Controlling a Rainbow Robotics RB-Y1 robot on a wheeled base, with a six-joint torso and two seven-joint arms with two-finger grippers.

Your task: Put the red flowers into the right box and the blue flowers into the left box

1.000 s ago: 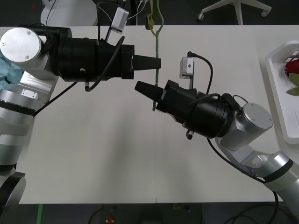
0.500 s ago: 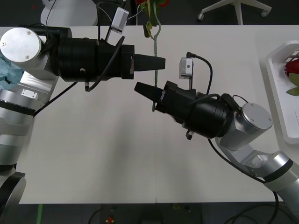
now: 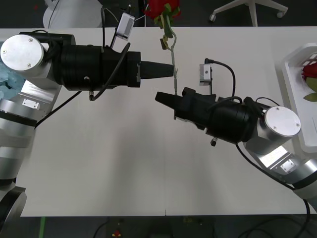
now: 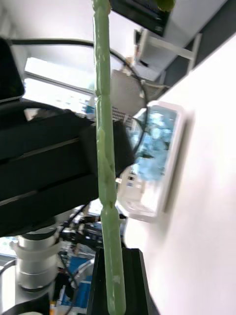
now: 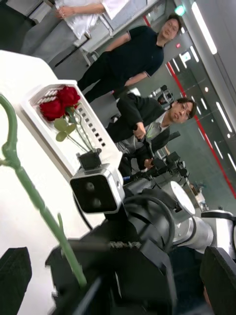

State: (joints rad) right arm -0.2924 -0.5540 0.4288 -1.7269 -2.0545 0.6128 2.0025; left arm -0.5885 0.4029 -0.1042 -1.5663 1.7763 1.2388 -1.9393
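One of the red flowers hangs above the table's far edge, its green stem clamped in my right pincer. My left pincer sits just beside the stem, fingers apart. More red roses lie in the right box at the table's right edge.

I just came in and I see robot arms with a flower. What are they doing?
The right claw is shut on the green stem of a red flower, holding it roughly level above the middle of the table. The left claw is open right beside the same stem. The right box already has red flowers in it, and the left box holds blue flowers.
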